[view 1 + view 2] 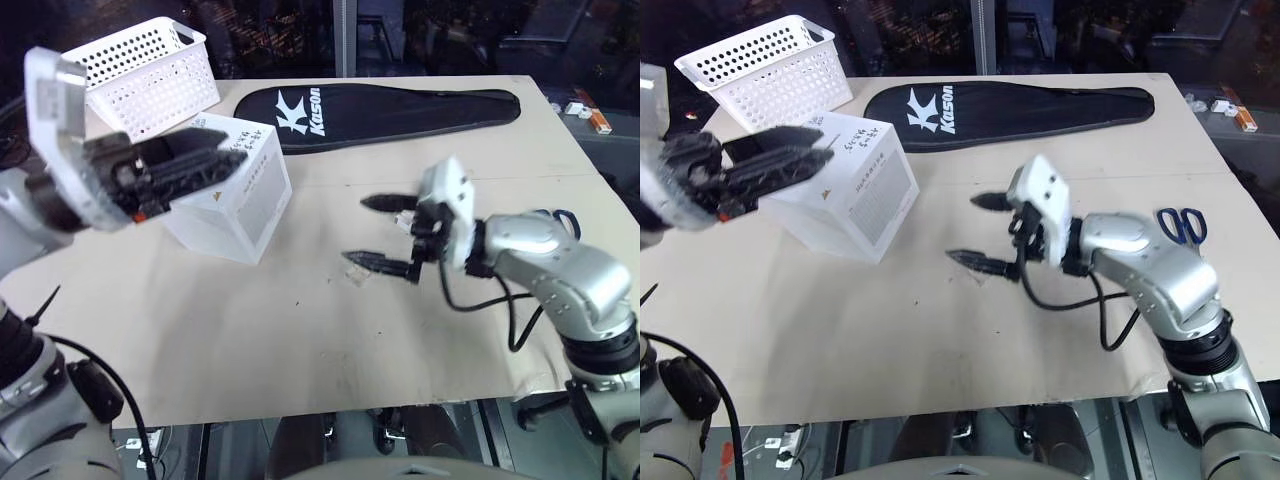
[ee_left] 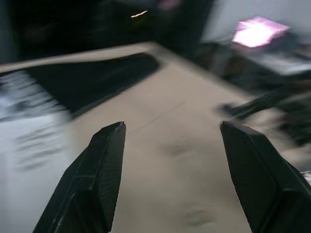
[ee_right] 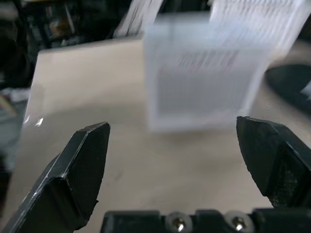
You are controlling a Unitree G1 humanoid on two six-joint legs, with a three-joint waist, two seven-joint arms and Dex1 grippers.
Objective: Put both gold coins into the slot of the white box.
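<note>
left pincer (image 1: 235, 150) wide above white box (image 1: 245, 205); right pincer (image 1: 365, 232) wide, well beside it.

Counter clutter
A white perforated basket (image 1: 770, 70) and a black racket case (image 1: 1020, 110) lie at the counter's (image 1: 890, 330) far side; blue-handled scissors (image 1: 1181, 224) sit right.

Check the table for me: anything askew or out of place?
The white basket sits upright at the table's far left corner. The white box stands upright, turned corner-on. Nothing looks spilled or damaged.
</note>
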